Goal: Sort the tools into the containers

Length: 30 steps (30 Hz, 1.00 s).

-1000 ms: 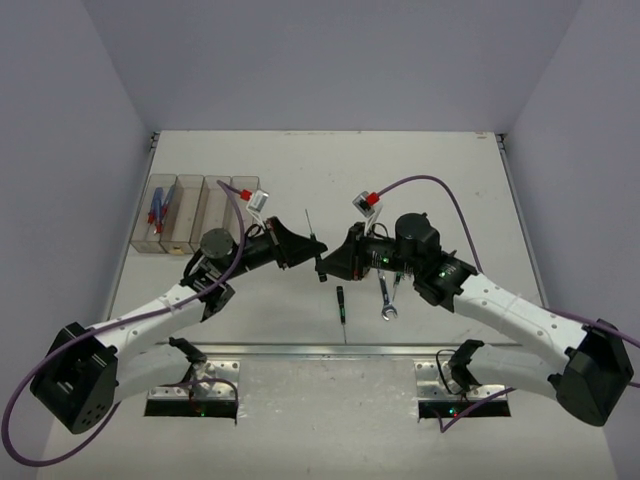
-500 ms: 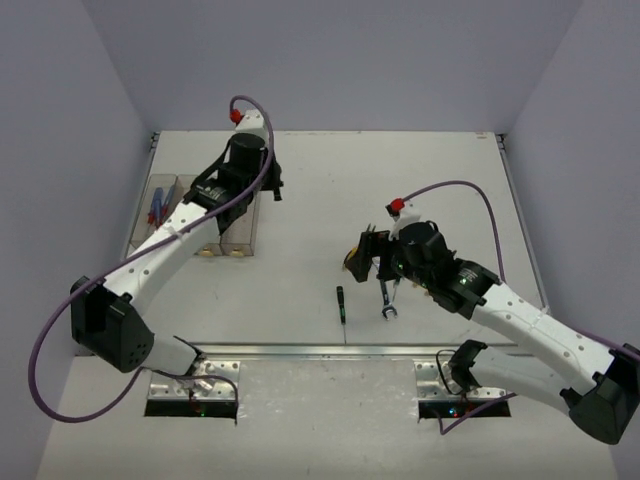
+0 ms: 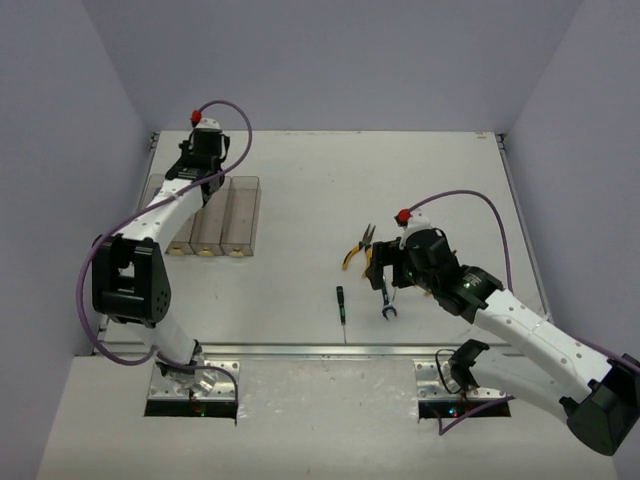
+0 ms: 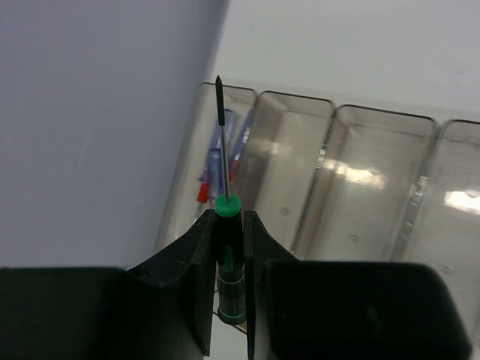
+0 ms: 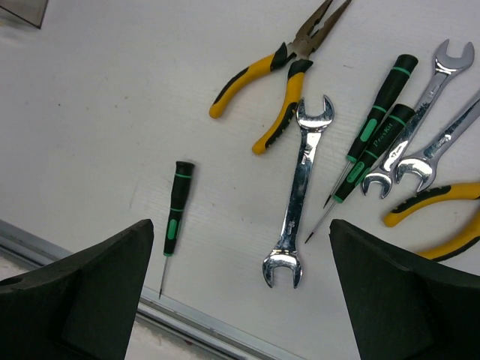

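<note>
Sorting is midway, we judge: the step in hand is dropping a green-collared screwdriver (image 4: 226, 206), which the left gripper (image 4: 227, 255) pinches by the handle above the bins (image 4: 379, 116). Its tip points over the leftmost bin, where blue-and-red screwdrivers (image 4: 209, 166) lie. Next we would lower it and let go. The right gripper (image 5: 240, 292) hangs spread wide and holds nothing, over pliers (image 5: 262, 82), a wrench (image 5: 302, 191) and a small screwdriver (image 5: 175, 217) on the table (image 5: 112, 112). We see second pliers (image 5: 431, 201) cut off at the edge, and the overhead view hides the left fingers.
</note>
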Available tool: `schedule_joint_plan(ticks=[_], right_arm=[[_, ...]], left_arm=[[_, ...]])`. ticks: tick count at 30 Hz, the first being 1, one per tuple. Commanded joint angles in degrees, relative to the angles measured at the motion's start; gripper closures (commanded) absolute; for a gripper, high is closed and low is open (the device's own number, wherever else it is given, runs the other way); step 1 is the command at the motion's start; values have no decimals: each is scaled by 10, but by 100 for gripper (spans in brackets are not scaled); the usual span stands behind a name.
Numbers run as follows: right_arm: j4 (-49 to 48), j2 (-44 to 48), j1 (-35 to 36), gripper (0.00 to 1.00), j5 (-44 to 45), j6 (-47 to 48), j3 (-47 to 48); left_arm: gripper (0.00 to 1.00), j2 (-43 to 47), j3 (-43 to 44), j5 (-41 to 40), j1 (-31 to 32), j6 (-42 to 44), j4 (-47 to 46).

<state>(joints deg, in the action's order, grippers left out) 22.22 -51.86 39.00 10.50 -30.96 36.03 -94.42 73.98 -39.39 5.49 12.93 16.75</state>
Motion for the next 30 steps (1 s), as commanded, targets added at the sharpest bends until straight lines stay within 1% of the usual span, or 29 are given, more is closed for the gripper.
schedule_joint_plan(ticks=[1,4,8,9,11,12,13,14,16,17,19,20,22,23,25,26,28,29,30], right_arm=[[-16,20,-6,1,-16,23,-12],[-21,21,-8,1,-25,25,-13],[-28,13,-9,1,-49,19,-12],[-29,12,-9,1,-51,16,-12],[-40,11,-9,1,-60,3,-18],[-49,10,-9,1,-71,-3,-22],[-52,10,-9,1,-74,-9,-24],[-57,5,-9,1,-92,-17,-23],[-66,-10,-7,1,-130,-31,-19],[-69,-10,-7,1,-131,-31,-18],[-77,-31,-1,1,-145,-45,-14],[-75,-40,4,1,-144,-51,-9],[-63,-76,12,1,-129,-66,5],[-53,-112,17,1,-111,-76,15],[-35,-157,41,1,-82,-83,42],[-30,-196,51,1,-48,-91,52],[-22,-262,75,3,-20,-105,80],[-27,-282,79,6,-14,-111,91],[-32,-301,81,11,-12,-118,96]], left_arm=[[100,0,-41,-63,-37,68,-125],[100,-27,-55,-41,-42,38,-130],[100,-65,-81,-42,-51,20,-146],[100,-70,-83,-37,-53,18,-145],[100,-85,-71,-33,-55,-13,-124],[94,-88,-67,-30,-55,-25,-110],[92,-91,-66,-30,-55,-32,-105],[76,-97,-63,-33,-55,-36,-98],[41,-105,-61,-37,-55,-43,-90],[33,-107,-57,-31,-55,-49,-81],[8,-100,-36,-20,-55,-80,-59],[0,-95,-27,-16,-55,-95,-41],[0,-79,-2,-2,-55,-119,-14],[0,-60,14,13,-55,-133,0],[0,-28,24,36,-55,-182,35],[0,2,34,62,-55,-196,61],[0,67,34,137,-55,-251,98],[0,92,22,166,-54,-274,99],[0,120,-3,195,-48,-284,96]])
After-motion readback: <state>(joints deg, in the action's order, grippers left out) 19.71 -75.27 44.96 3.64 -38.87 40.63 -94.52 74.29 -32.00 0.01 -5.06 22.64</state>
